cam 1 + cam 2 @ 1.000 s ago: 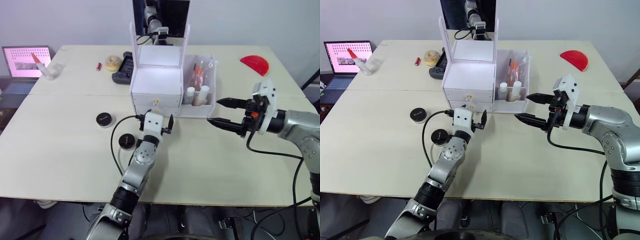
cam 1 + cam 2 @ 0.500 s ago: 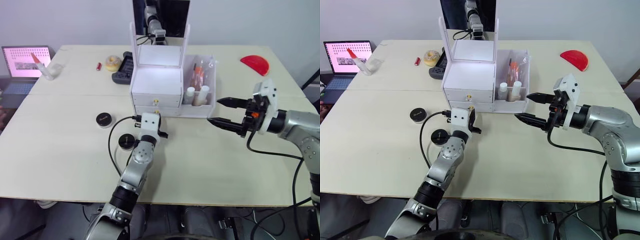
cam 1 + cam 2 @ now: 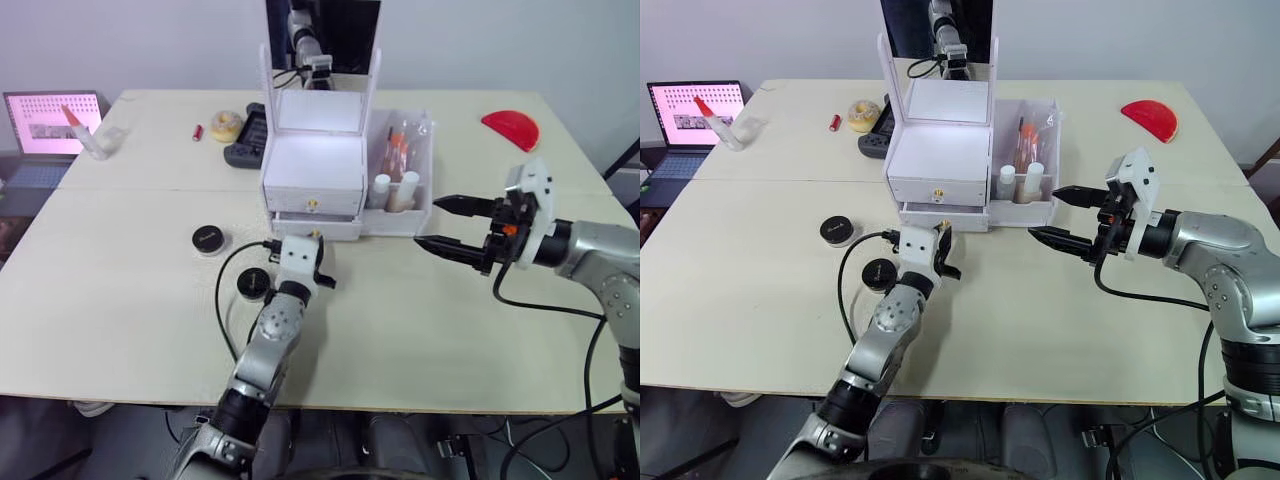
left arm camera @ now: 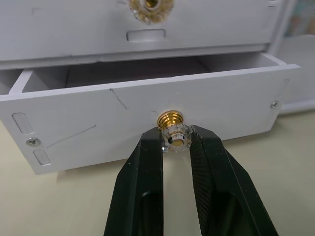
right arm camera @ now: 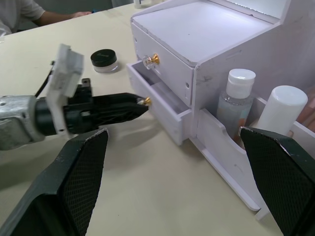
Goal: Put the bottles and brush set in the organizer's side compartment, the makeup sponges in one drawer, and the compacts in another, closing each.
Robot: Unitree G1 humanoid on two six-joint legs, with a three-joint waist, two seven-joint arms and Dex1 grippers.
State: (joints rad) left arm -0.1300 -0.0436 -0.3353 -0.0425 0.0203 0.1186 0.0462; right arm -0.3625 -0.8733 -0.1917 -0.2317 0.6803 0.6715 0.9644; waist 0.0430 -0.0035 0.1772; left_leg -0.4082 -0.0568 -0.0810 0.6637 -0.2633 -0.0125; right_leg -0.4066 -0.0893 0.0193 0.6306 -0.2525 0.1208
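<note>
The white organizer (image 3: 312, 165) stands mid-table, with two white-capped bottles (image 3: 393, 190) and the brush set (image 3: 397, 148) in its side compartment. Its lower drawer (image 4: 147, 115) is pulled partly out and looks empty inside. My left gripper (image 4: 174, 136) is shut on that drawer's gold and clear knob (image 4: 175, 139). Two black round compacts (image 3: 207, 239) (image 3: 251, 282) lie on the table left of my left arm. My right gripper (image 3: 430, 222) hangs open and empty right of the organizer, level with the side compartment.
A beige round puff (image 3: 226, 124), a small red stick (image 3: 198, 132) and a black case (image 3: 245, 140) lie behind the organizer's left. A red half-round piece (image 3: 510, 129) sits far right. A laptop (image 3: 52, 125) stands at the far left edge. A person's arm (image 5: 19, 12) rests at the table's left edge.
My left gripper went from open to shut on the lower drawer's knob, then drew back toward me, sliding the drawer partly out. The right arm has stayed still.
</note>
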